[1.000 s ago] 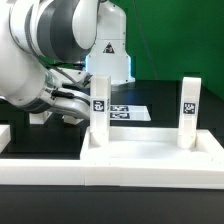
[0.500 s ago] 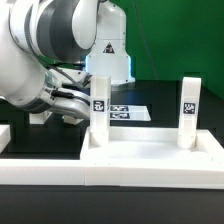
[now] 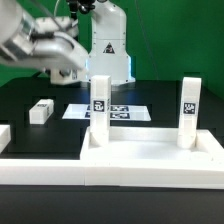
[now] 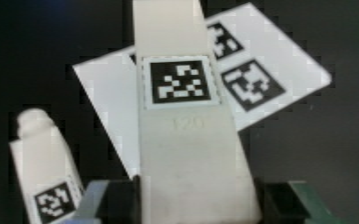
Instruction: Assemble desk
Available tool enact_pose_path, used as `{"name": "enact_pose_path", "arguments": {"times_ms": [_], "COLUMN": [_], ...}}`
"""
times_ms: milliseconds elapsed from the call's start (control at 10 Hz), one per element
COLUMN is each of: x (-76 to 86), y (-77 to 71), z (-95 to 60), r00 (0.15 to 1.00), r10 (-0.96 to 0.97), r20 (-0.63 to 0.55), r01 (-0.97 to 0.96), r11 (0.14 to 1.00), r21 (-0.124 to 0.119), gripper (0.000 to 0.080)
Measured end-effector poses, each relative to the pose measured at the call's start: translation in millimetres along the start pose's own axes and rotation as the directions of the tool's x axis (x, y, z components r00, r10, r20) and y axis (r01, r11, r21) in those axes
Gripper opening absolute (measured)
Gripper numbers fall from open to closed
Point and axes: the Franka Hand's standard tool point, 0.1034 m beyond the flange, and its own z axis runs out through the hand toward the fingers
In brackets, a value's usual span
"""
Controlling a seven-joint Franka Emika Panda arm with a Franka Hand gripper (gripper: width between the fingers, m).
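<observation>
The desk top lies at the front with two white tagged legs standing on it, one on the exterior view's left and one on its right. A third leg lies loose on the black table. In the exterior view my gripper hangs high at the left, away from the legs, and its fingers are unclear there. In the wrist view a white tagged leg fills the gap of my gripper, with a dark pad against each side. Another leg shows beside it.
The marker board lies flat behind the left leg and also shows as the marker board in the wrist view. A low white border bar runs along the front left. The robot's base stands at the back.
In the exterior view the arm has gone from beside the left upright leg up to the upper left. That uncovered the loose leg lying on the table. Both upright legs stand as before.
</observation>
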Motion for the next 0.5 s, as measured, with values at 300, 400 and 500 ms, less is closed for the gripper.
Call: {"name": "enact_pose_path", "arguments": {"times_ms": [300, 400, 500], "x": [-1.5, 0.1, -4.9], "y": [-10.7, -15.0, -23.1], "z": [-18.1, -21.4, -24.5], "r00": [0.988, 0.971, 0.955], "r10": [-0.011, -0.025, -0.019], "r20": [-0.154, -0.236, -0.295], "r01": [0.012, 0.027, 0.023], "r11": [1.000, 1.000, 1.000], "r21": [0.004, 0.004, 0.011], "gripper": [0.0294, 0.0294, 0.0294]}}
